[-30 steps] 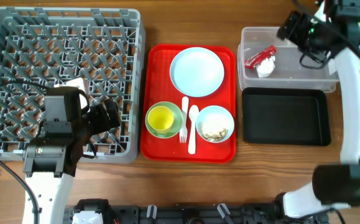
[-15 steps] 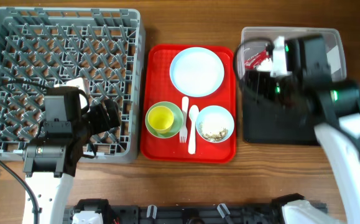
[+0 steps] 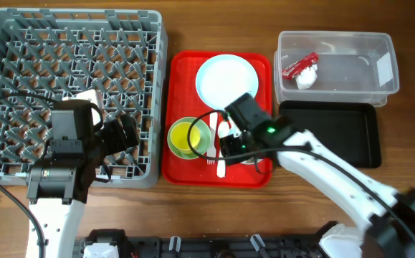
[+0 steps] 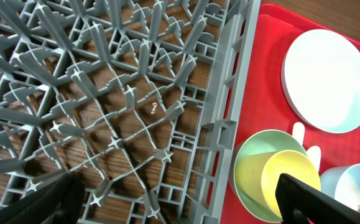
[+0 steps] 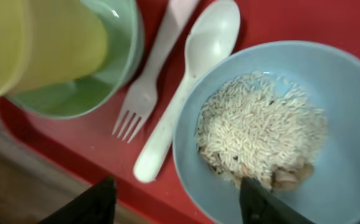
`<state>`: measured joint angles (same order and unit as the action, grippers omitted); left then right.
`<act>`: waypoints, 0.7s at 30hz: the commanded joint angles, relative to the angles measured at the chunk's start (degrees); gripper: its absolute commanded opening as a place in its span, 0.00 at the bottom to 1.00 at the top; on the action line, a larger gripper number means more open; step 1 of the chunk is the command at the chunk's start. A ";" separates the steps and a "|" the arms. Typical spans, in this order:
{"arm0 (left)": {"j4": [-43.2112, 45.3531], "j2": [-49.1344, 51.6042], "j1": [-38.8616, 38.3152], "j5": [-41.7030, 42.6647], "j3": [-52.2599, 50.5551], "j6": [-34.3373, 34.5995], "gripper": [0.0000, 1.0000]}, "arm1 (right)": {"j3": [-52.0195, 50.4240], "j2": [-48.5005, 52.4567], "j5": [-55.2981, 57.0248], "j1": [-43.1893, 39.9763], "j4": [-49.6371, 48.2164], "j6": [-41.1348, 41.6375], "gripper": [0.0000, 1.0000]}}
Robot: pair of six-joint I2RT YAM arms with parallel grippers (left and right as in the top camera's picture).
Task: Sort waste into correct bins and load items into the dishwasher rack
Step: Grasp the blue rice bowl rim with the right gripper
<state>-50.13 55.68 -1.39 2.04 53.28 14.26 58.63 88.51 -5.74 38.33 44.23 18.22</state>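
Note:
The blue bowl [image 5: 329, 93] holds beige crumbs [image 5: 260, 127] and sits on the red tray [image 3: 182, 72]. My right gripper [image 5: 180, 208] is open and empty, low over the bowl's near rim and the white spoon [image 5: 186, 93]; in the overhead view [image 3: 234, 145] it hides most of the bowl. The fork [image 5: 148, 81] lies beside the spoon. The yellow cup [image 3: 185, 135] stands in the green bowl [image 3: 200, 147]. The blue plate [image 3: 226, 82] lies at the tray's back. The red wrapper [image 3: 300, 64] and napkin [image 3: 306, 79] lie in the clear tub [image 3: 350, 72]. My left gripper [image 3: 125, 132] is open over the rack [image 3: 71, 43].
The black tray [image 3: 329, 132] lies in front of the clear tub, right of the red tray. The left wrist view shows the rack's pegs [image 4: 117, 93], the plate [image 4: 329, 71] and the cup [image 4: 291, 183]. Bare wooden table runs along the front.
My right arm has swung from the clear tub at the back right, across the black tray, down onto the red tray over the blue bowl. The left arm has not moved.

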 commanded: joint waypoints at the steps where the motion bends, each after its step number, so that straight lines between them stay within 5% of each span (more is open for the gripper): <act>1: 0.13 -0.15 0.28 0.70 0.96 -0.13 1.00 | -0.13 5.49 1.97 0.50 -1.90 4.09 0.52; 8: 0.13 -0.15 0.28 0.70 0.96 -0.13 1.00 | -0.15 10.86 1.95 0.50 -4.52 4.20 0.29; 21: 0.11 -0.15 0.28 0.70 0.96 -0.13 1.00 | -0.15 12.07 1.97 0.50 -3.23 4.48 0.15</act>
<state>-50.13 55.68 -1.39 2.04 53.28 14.26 58.59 99.44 -4.47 38.59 40.60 22.31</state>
